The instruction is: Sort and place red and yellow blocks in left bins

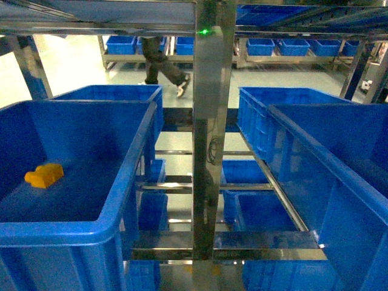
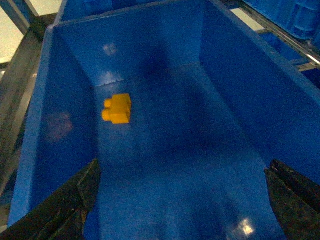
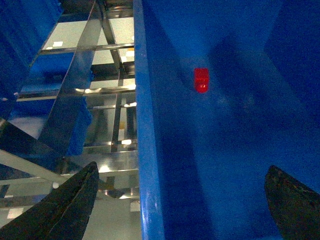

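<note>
Left gripper (image 2: 182, 200) first: its two dark fingers (image 2: 75, 200) sit at the bottom corners of the left wrist view, spread wide, nothing between them. It hangs above the inside of the near left bin (image 2: 35, 150), looking down at the bare blue floor. Further along that floor, close to the far wall and toward the left side wall, lies the yellow block (image 2: 118, 108), on its side with the stud pointing left. The head view confirms it: the yellow block (image 1: 44, 174) rests on the floor of the near left bin (image 1: 130, 176), close to the left edge of the frame.

Over to the right gripper (image 3: 182, 197): also spread wide, dark fingertips (image 3: 70, 205) at the lower corners of the right wrist view, holding nothing. It straddles the rim of the right bin (image 3: 145, 125), one finger outside over the metal rack (image 3: 75, 100), the other over the bin's interior. Deeper inside that bin, close to the far wall, lies the red block (image 3: 201, 80), small and glossy.

Neither gripper shows in the head view. A steel post (image 1: 209, 139) with a green light stands in the middle, more blue crates (image 1: 285, 45) line the shelves behind, and a person's legs (image 1: 162, 63) show on the floor beyond.
</note>
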{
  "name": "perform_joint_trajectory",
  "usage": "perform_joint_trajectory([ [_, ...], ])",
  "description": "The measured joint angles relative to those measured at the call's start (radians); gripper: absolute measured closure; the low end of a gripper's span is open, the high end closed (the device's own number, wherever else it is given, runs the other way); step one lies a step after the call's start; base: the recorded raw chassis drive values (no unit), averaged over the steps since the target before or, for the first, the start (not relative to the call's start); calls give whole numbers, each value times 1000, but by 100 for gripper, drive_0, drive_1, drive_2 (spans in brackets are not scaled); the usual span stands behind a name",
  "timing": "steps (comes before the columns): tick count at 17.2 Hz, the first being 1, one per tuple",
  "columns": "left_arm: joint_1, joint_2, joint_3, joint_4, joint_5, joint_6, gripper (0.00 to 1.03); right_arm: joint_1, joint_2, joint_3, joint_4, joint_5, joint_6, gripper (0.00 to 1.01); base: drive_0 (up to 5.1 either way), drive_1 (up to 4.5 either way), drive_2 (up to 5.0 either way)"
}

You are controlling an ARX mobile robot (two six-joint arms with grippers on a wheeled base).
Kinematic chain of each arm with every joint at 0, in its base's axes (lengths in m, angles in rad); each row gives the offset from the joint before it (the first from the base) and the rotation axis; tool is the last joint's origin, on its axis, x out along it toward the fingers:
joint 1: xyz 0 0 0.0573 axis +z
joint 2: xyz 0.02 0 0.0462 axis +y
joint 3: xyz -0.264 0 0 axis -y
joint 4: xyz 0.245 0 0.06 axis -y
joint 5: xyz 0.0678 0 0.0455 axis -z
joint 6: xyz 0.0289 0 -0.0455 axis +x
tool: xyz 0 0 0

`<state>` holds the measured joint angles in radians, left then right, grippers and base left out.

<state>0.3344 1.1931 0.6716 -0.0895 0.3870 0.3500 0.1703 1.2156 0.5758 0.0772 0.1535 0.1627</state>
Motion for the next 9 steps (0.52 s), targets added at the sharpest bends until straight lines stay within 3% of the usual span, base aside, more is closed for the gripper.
perform_joint_trajectory([
  [3,2,-95,-38,-48,35,18,5,0,0,0,0,0,0,3,0,0,0],
  [5,-51,-192,-96,-57,90,32,5,0,0,0,0,0,0,3,0,0,0],
  [7,-84,-211,-119,-22,89,30,5,0,0,0,0,0,0,3,0,0,0],
  [9,-83,-211,-119,-22,85,25,5,0,0,0,0,0,0,3,0,0,0],
])
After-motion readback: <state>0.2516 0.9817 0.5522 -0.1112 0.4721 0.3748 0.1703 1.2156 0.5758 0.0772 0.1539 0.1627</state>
